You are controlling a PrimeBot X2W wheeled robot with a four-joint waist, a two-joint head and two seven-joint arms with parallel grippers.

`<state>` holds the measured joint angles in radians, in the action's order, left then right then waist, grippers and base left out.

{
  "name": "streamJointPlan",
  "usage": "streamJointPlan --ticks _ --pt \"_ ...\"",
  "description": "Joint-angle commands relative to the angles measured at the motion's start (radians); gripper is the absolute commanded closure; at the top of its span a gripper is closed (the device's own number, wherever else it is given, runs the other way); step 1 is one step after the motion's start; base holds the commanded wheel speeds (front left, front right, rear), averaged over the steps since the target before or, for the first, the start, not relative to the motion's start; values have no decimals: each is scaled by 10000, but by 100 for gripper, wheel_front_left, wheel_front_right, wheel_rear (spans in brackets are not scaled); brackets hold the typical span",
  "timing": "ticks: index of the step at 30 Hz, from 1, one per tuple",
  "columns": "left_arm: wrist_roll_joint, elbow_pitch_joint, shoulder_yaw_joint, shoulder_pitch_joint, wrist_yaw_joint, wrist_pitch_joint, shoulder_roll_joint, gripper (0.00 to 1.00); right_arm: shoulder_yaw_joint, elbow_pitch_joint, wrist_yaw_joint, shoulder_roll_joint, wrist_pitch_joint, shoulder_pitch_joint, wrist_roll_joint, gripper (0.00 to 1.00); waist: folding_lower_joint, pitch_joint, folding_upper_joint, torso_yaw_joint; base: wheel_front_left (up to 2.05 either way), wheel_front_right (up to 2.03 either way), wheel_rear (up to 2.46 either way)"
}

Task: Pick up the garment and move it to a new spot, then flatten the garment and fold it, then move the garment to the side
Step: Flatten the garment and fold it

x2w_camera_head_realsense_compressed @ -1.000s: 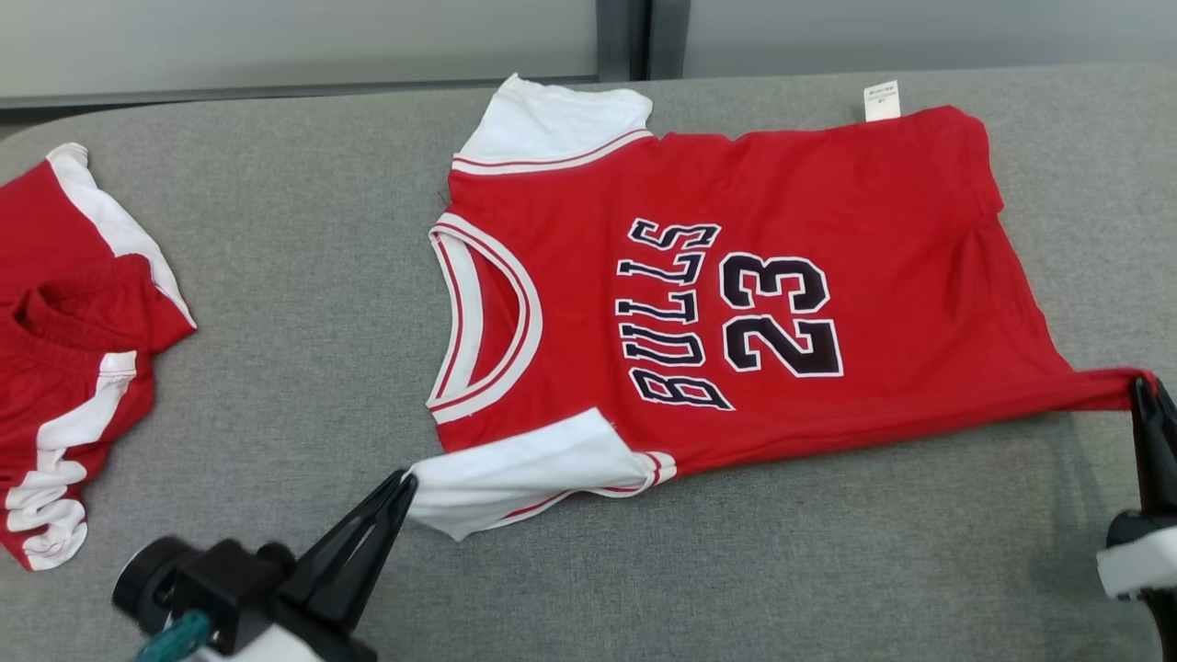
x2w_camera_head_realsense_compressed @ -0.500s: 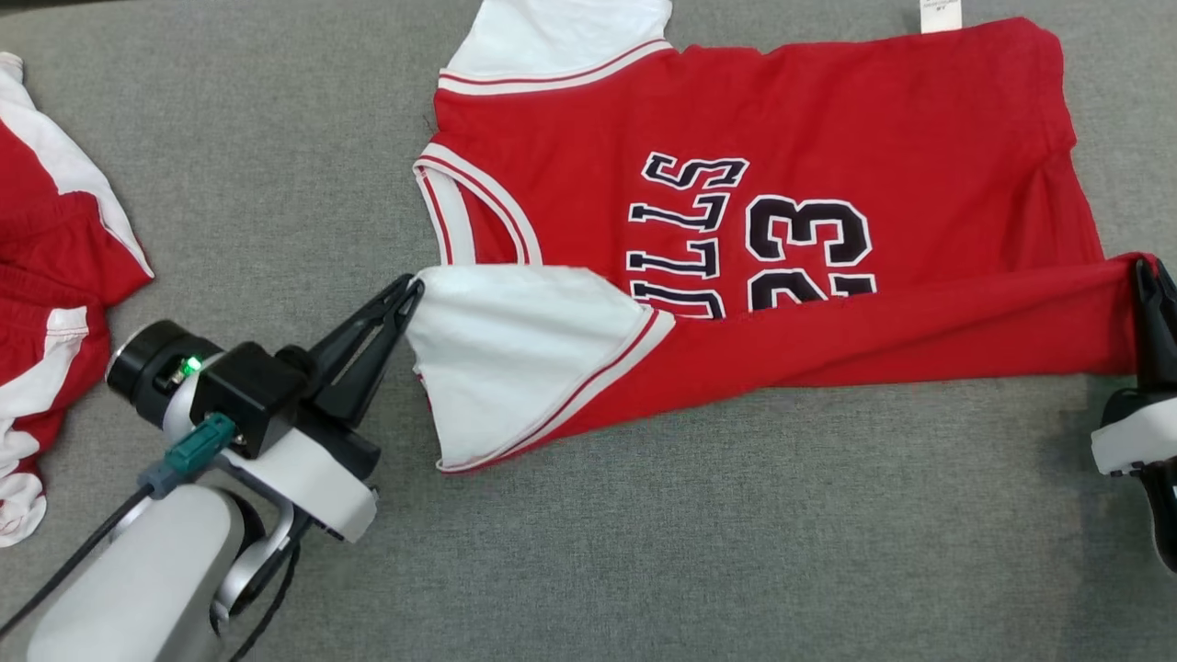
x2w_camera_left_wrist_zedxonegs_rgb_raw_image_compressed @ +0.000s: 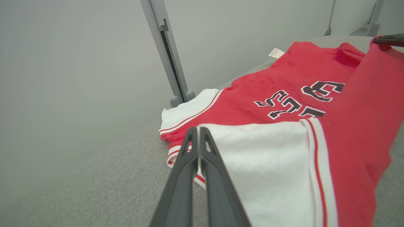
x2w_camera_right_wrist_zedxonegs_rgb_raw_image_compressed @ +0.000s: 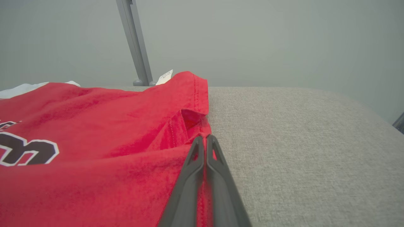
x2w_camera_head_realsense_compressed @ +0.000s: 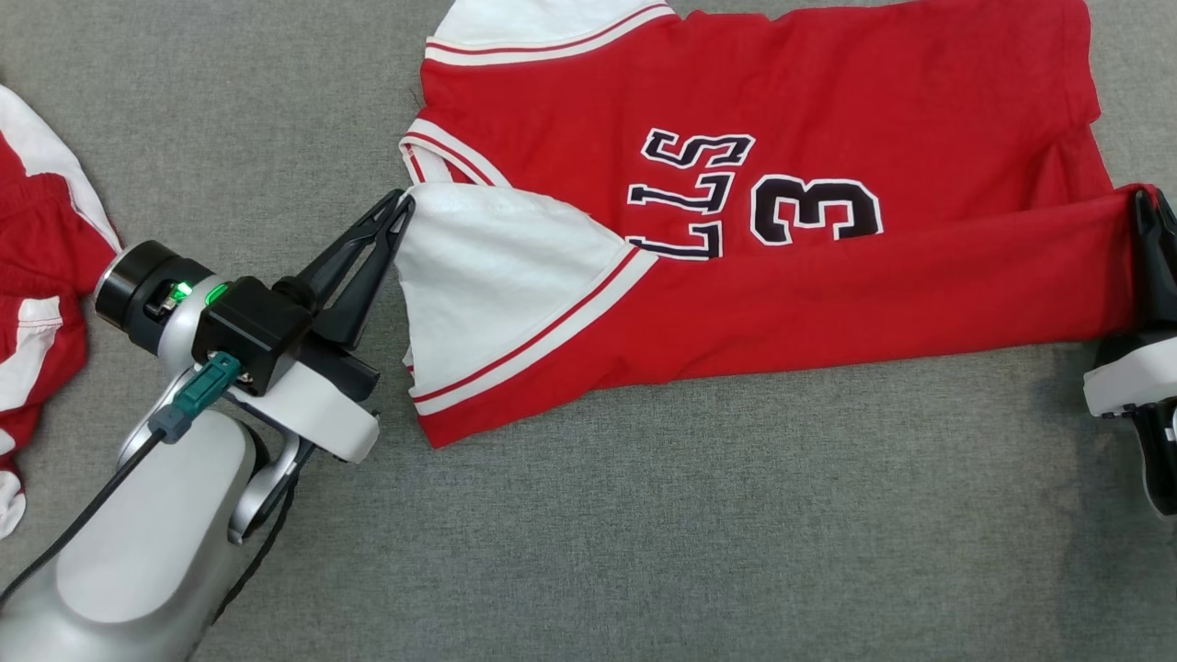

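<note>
The garment [x2w_camera_head_realsense_compressed: 736,92] is a red jersey with white sleeves and black lettering, lying on the grey table [x2w_camera_head_realsense_compressed: 644,533] with its neck to the left. Its near long edge is lifted and folded up over the lettering. My left gripper [x2w_camera_head_realsense_compressed: 403,202] is shut on the white sleeve's corner [x2w_camera_left_wrist_zedxonegs_rgb_raw_image_compressed: 252,164] beside the collar. At the far right my right gripper [x2w_camera_head_realsense_compressed: 1149,198] is shut on the red hem corner [x2w_camera_right_wrist_zedxonegs_rgb_raw_image_compressed: 176,176]. Between the two the lifted edge runs taut. In the left wrist view the left gripper [x2w_camera_left_wrist_zedxonegs_rgb_raw_image_compressed: 199,130] pinches the white cloth; in the right wrist view the right gripper [x2w_camera_right_wrist_zedxonegs_rgb_raw_image_compressed: 205,138] pinches the red hem.
A second red and white garment [x2w_camera_head_realsense_compressed: 37,303] lies bunched at the left edge of the table. A grey post [x2w_camera_left_wrist_zedxonegs_rgb_raw_image_compressed: 167,53] stands behind the table's far edge. A white tag [x2w_camera_right_wrist_zedxonegs_rgb_raw_image_compressed: 165,77] sticks out at the jersey's far hem corner.
Both grippers carried the jersey's near edge away from me, over the lettering, so the fold now hides more of the print. The head camera tilted down, shifting the whole picture.
</note>
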<state>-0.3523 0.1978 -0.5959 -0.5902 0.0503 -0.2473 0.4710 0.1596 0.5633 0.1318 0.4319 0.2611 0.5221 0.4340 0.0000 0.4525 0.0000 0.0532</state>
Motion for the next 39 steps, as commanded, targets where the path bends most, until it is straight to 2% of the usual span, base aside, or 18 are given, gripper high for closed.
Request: streamJointPlan --ticks 1,2,3,4,7,11,18,25,26,27,29,30,39 --pt "-57 197 66 -74 -87 -84 -107 98 -59 19 -21 -72 58 11 -69 100 0 -39 0 10 0 0 0" --pt "-185 354 64 25 -10 -95 -240 52 -106 48 -21 -128 56 -7 -97 56 0 -67 0 15 0 0 0" --pt "-261 432 123 72 -1 -118 -358 0 -171 9 -21 -174 58 -15 -129 4 0 -95 0 18 0 0 0" --pt "-298 408 296 57 -124 -159 -461 0 -301 -118 -21 -232 57 -41 -160 0 0 -122 0 18 0 0 0" --pt "-396 -264 931 555 -459 -176 -843 0 -836 -595 -21 -362 58 -417 -379 0 0 -241 0 13 0 0 0" --pt "-531 -1324 1504 2166 -785 -163 -1114 0 -1411 -1239 -21 -559 58 -1152 -1067 0 0 -446 0 -77 0 0 0" --pt "-1044 -1262 1307 4557 -1245 205 -1068 0 -1942 -1901 -21 -935 59 -2282 -1499 0 0 -731 0 -207 0 0 0" --pt "-1391 -920 1004 4737 -1356 1067 -1342 0 -1670 -1739 -21 -1058 59 -2586 -1676 0 0 -901 0 -278 0 0 0" --pt "-1367 -893 1033 4602 -1410 1070 -1392 11 -1520 -1664 -21 -1017 58 -2581 -1734 0 0 -917 0 -294 0 0 0" --pt "-1442 -776 958 4562 -1349 1284 -1420 56 -1358 -1568 -21 -978 58 -2560 -1776 0 0 -931 0 -318 0 0 0" --pt "-1464 -701 940 4442 -1354 1377 -1430 93 -1048 -1277 -21 -926 58 -2479 -1774 0 0 -944 0 -357 0 0 0" --pt "-1457 -653 950 4374 -1379 1399 -1418 100 -919 -1140 -21 -895 58 -2399 -1747 0 0 -940 0 -372 0 0 0" --pt "-1507 -573 930 4080 -1230 1525 -1288 100 -107 123 -21 -763 60 -1781 -953 0 0 -819 0 -325 0 0 0"
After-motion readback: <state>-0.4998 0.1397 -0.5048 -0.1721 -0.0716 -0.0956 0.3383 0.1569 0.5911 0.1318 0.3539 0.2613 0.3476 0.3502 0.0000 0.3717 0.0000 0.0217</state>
